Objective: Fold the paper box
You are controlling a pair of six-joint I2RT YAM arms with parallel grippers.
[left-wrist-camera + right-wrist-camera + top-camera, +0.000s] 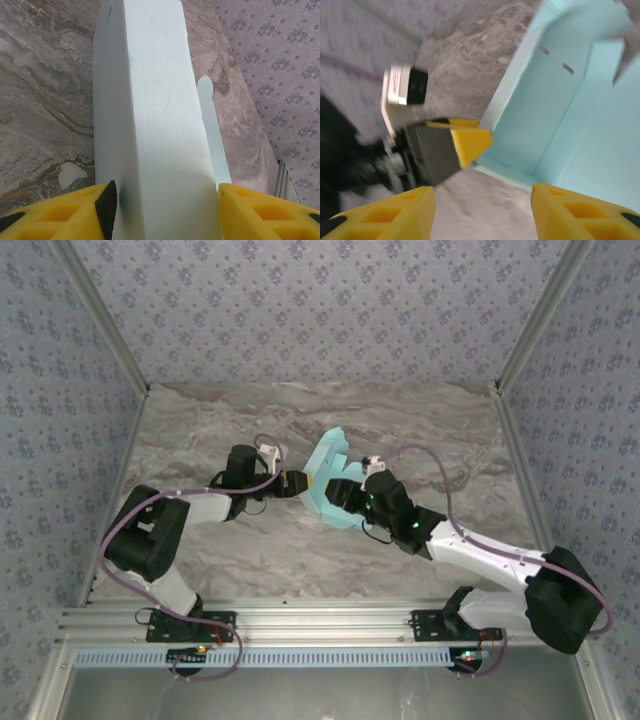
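The left gripper [164,194] reaches in from the left across the marble bench [200,420] and meets the paper box [328,462] at its left side; I judge this is to anchor the card while the other arm works on the walls and flaps; seen from its wrist, a pale upright wall of the box fills the gap between its yellow fingers [260,212], with the dark pad of one against one edge and the other finger flush to the opposite edge; these fingers stand about halfway apart and appear clamped on that wall; the paper box sits near the middle of the bench, between the two arms, and is only partly formed; its side walls are raised around an open turquoise interior, one wall has two small slots, and a flap juts out at the far end, not yet tucked; how much of it rests flat on the bench I cannot tell; the right gripper [482,200] hovers over the middle of the box, placed, I judge, to push or pinch the next wall; its fingers [385,215] are parted about halfway, with bare bench and the box's corner ahead and nothing between them, so it holds nothing; whether one finger brushes the card is unclear
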